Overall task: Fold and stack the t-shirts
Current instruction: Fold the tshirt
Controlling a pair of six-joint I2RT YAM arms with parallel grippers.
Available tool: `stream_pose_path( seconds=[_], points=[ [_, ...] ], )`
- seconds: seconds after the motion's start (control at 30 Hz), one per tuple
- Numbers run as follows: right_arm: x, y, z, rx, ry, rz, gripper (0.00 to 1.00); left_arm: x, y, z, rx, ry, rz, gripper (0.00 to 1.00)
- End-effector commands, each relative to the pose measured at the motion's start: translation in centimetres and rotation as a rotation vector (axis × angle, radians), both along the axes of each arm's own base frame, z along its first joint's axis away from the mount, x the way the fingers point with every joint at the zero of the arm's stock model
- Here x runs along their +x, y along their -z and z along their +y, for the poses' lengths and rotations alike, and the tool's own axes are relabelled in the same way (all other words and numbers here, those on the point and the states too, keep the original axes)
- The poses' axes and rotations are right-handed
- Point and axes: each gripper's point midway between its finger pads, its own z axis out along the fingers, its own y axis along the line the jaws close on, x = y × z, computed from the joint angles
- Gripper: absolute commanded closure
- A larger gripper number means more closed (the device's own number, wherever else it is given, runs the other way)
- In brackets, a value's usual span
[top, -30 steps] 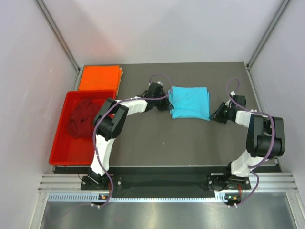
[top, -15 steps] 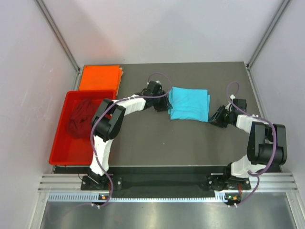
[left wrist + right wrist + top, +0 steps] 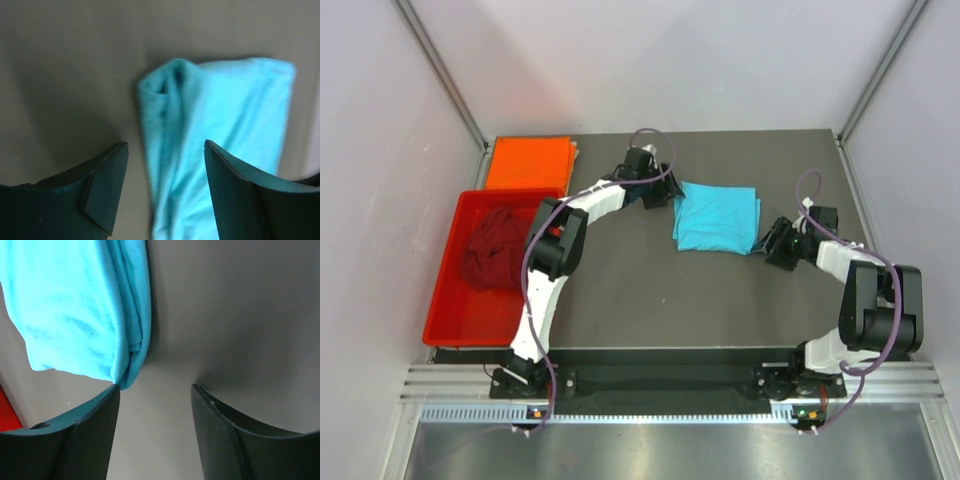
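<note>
Dark table (image 3: pixel 650 290) holds a folded turquoise t-shirt (image 3: pixel 717 217).

Looked like a robotics lab test cell rather than a home or a shop. Was boxed in on three sides by plain pale panels (image 3: pixel 660 60), framed with bare aluminium posts (image 3: pixel 441 70) slanting up from the far corners. Held one dark matte tabletop (image 3: pixel 650 300). Had a left arm (image 3: pixel 533 310) and a right arm (image 3: pixel 870 300), white and black, bolted at the near edge beside slotted metal rails (image 3: pixel 450 385), with purple cables (image 3: pixel 648 130) looping loose. Offered only staged props: a red plastic tray (image 3: pixel 470 315) with a maroon t-shirt (image 3: pixel 490 250) bunched inside, a folded orange t-shirt (image 3: pixel 528 162), and a folded turquoise t-shirt (image 3: pixel 718 215).
</note>
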Motion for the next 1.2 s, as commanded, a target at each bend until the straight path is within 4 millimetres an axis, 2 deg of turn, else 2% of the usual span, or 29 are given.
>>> stream_pose_path(
  seconds=[0.0, 0.17, 0.4, 0.53, 0.6, 0.73, 0.83, 0.87, 0.93, 1.0, 1.1, 1.13, 1.17],
  points=[
    [0.9, -1.7, -0.2, -0.031, -0.013, -0.057, 0.39, -0.1, 1.8, -1.1, -0.002, 0.066, 0.009, 0.30],
    [0.8, -2.1, -0.4, -0.046, -0.011, -0.071, 0.34, 0.3, 3.7, -1.6, 0.003, 0.089, 0.009, 0.27],
    [1.2, -3.1, -0.5, -0.056, -0.016, -0.095, 0.30, 0.4, 6.0, -1.5, 0.027, 0.095, 0.015, 0.29],
    [1.5, -3.9, -0.5, -0.058, -0.009, -0.117, 0.28, 0.3, 7.3, -1.7, 0.028, 0.097, 0.032, 0.32],
    [1.7, -4.3, -0.9, -0.073, 0.006, -0.128, 0.24, 0.3, 7.7, -2.1, 0.027, 0.098, 0.033, 0.33],
    [1.8, -4.8, -1.0, -0.078, 0.019, -0.135, 0.20, 0.2, 8.3, -2.7, 0.015, 0.112, 0.042, 0.39],
    [1.8, -5.0, -1.0, -0.075, 0.017, -0.138, 0.19, 0.4, 8.0, -3.0, 0.010, 0.117, 0.032, 0.54],
    [1.7, -5.2, -0.9, -0.075, 0.015, -0.141, 0.19, 0.7, 7.5, -3.0, 0.009, 0.114, 0.022, 0.66],
    [1.8, -5.6, -1.0, -0.076, 0.015, -0.148, 0.19, 1.0, 7.0, -3.0, 0.016, 0.112, 0.016, 0.84],
    [1.8, -6.2, -1.1, -0.084, 0.017, -0.159, 0.19, 1.6, 5.3, -3.1, 0.013, 0.106, -0.019, 1.00],
    [1.6, -6.9, -1.2, -0.094, 0.019, -0.175, 0.18, 1.9, 2.2, -2.9, 0.023, 0.106, -0.066, 1.00],
    [1.5, -7.1, -1.2, -0.096, 0.020, -0.173, 0.18, 2.2, 0.1, -2.8, 0.020, 0.105, -0.097, 1.00],
    [1.4, -7.4, -1.3, -0.100, 0.024, -0.182, 0.18, 2.0, -0.4, -2.5, 0.037, 0.109, -0.101, 1.00]
  ],
)
